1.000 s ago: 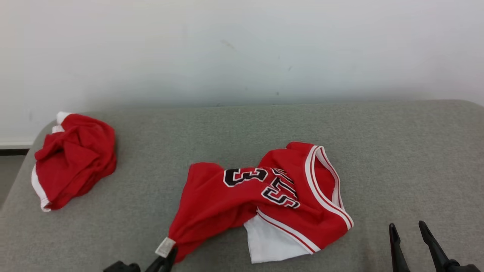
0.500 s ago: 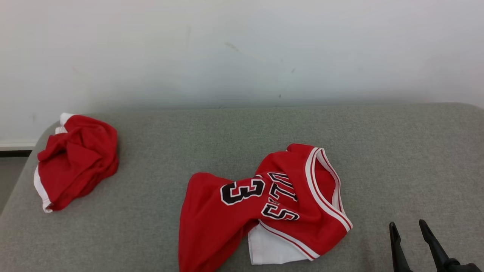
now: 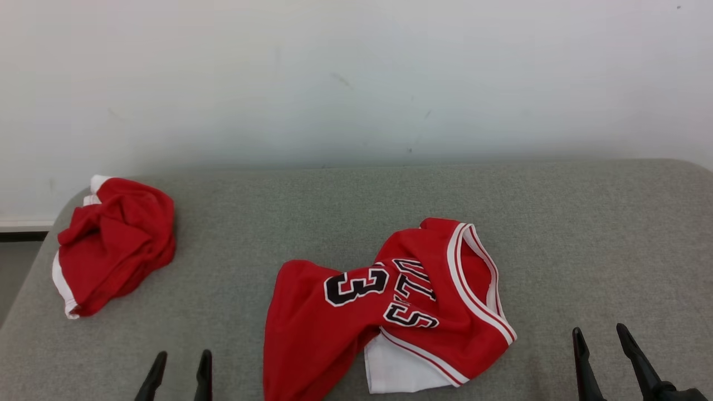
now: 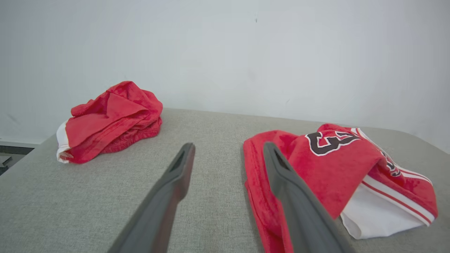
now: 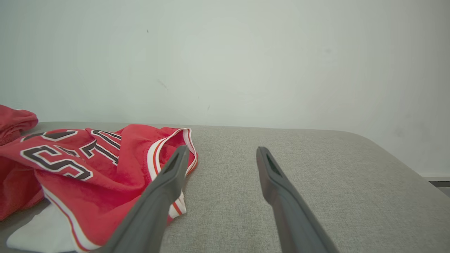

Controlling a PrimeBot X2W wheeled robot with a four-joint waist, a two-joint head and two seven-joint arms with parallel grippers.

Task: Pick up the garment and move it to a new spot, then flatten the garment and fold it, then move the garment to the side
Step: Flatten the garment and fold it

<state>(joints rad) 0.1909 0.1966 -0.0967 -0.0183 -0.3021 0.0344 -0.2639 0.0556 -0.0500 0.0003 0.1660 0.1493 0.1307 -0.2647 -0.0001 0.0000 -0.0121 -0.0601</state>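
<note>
Two grippers, both spread wide and empty: left gripper (image 3: 184, 353) low at 7 o'clock, right gripper (image 3: 599, 329) at 5 o'clock, fingers pointing away across the grey fabric bench (image 3: 585, 234). The rumpled red jersey with a black 3 (image 3: 312, 334) lies dead centre. Right wrist view gets its white-striped trim up close. Two red garments total, and the crumpled red-and-white bundle (image 3: 114, 245) sits at 9 o'clock.

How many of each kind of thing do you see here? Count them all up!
Red clothes: 2, the jersey and the crumpled garment
End effectors: 2, the left end effector and the right end effector
Grey cushion: 1
Total: 5
</note>
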